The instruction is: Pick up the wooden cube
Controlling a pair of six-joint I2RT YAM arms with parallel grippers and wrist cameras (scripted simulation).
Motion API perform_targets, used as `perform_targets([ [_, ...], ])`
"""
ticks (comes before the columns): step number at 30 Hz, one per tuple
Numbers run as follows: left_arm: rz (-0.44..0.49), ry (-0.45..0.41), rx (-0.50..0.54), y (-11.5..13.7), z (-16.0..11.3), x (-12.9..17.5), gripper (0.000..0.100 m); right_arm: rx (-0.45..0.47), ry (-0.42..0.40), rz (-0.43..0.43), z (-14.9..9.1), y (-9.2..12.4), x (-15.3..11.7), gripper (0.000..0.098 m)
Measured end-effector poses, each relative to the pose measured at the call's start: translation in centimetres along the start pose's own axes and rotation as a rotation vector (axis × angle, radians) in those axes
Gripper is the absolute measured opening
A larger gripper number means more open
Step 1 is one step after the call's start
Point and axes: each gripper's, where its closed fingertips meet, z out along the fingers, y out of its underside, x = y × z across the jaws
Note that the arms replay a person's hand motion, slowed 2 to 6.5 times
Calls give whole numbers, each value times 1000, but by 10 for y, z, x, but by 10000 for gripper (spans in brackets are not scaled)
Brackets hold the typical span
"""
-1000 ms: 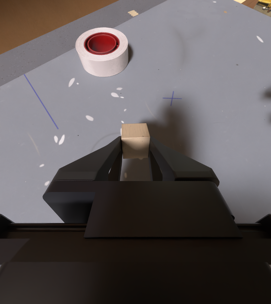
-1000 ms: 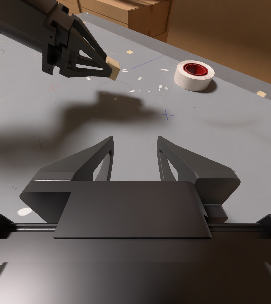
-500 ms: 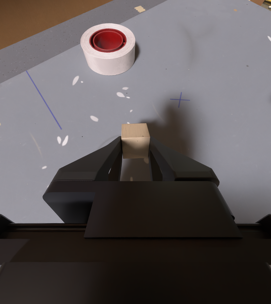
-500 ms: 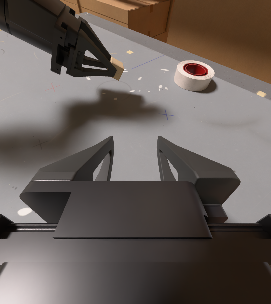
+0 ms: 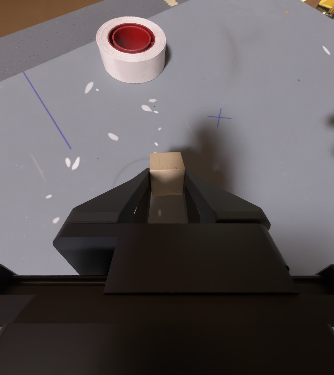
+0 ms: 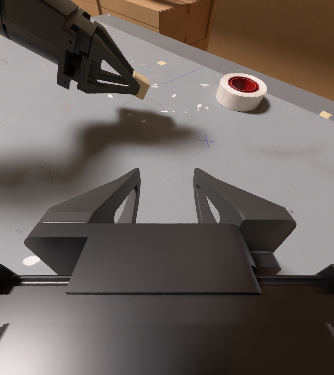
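Both fingertips of the left gripper (image 5: 166, 178) are pinching only the near part of the wooden cube (image 5: 166, 174), carrying it clear above the grey table (image 6: 263, 162); such shallow purchase is risking a slip. Right gripper (image 6: 166, 172) is idling, gaping empty.

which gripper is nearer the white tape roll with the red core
Left. The left gripper hovers left of the white tape roll; the right gripper sits farther back.
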Motion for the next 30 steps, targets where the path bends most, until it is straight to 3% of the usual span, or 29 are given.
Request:
perform_targets([
  [30, -14, 28, -8, 4, -15, 7, 262, -6, 0, -5, 1, 1, -1, 442],
])
